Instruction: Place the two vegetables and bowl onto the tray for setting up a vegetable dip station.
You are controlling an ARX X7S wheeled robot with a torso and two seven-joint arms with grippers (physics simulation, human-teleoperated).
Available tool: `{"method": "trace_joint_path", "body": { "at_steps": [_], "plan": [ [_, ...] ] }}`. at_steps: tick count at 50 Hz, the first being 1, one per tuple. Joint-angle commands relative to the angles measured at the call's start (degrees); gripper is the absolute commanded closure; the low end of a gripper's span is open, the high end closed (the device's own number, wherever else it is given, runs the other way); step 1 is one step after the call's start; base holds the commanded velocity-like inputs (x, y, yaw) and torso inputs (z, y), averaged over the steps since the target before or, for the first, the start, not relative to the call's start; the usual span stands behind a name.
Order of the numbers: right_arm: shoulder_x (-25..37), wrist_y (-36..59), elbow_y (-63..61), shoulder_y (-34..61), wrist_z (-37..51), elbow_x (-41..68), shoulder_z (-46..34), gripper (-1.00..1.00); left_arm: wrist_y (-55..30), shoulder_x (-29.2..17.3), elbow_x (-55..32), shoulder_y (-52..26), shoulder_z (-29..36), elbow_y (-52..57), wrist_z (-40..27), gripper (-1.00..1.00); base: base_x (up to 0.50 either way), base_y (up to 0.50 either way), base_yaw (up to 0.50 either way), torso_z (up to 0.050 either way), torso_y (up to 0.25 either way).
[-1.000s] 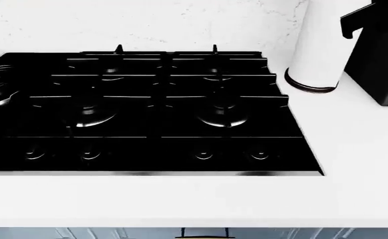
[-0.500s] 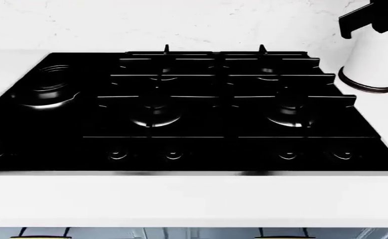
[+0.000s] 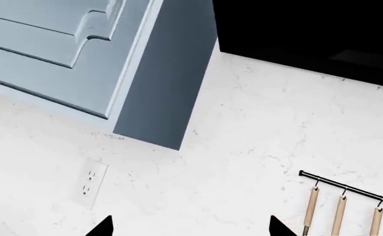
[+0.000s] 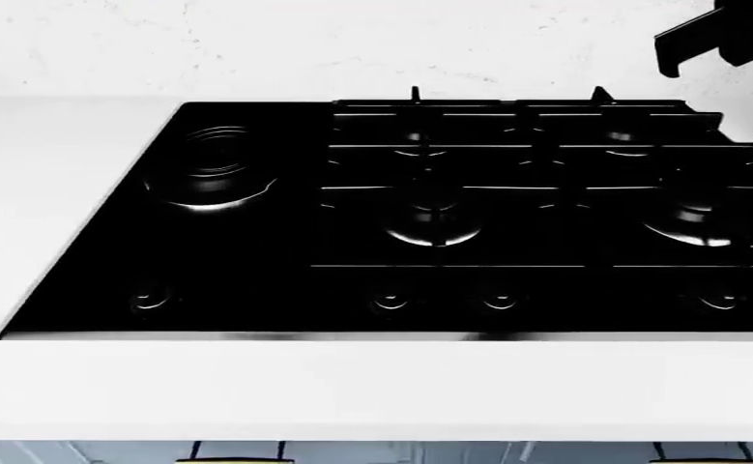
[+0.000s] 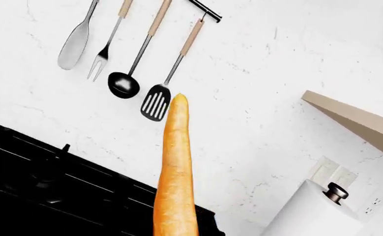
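Carrot (image 5: 175,172) sticks out from the right gripper, probably gripped, though the jaws are out of frame. Left gripper (image 3: 190,227) spread, holding nothing. Head view shows only the stove (image 4: 415,222); tray, bowl, cucumber unseen, so placing remains.

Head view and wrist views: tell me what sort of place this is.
A home kitchen, most likely. A black gas stove sits in a white counter, cooking utensils hang on a rail on the marble wall, and a blue-grey cabinet is mounted above.

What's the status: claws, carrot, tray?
Left claw open, empty. Carrot in right claw, fingers unseen. Tray, bowl, cucumber not in view; only stove ahead.
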Motion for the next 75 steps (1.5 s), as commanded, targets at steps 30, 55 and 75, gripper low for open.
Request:
{"method": "trace_joint_path", "body": {
  "at_steps": [30,55,75],
  "plan": [
    [-0.4,-0.1,0.0,0.0,-0.7,-1.3,-0.2,1.00,-0.6,0.5,0.3,0.6,-0.8,-0.2,0.2,-1.00,0.00,0.50,0.00,0.000,0.000],
    [-0.6,-0.3,-0.3,-0.1,-0.7,-1.4,-0.4,1.00,-0.9,0.3,0.6,0.8,-1.5,0.1,0.0,-1.00,0.00,0.50,0.00,0.000,0.000],
    [-0.6,-0.4,0.0,0.0,-1.1,-1.8,-0.4,1.00,-1.4,0.7,0.6,0.9,-1.8,-0.2,0.1,-1.00,0.00,0.50,0.00,0.000,0.001]
  ]
}}
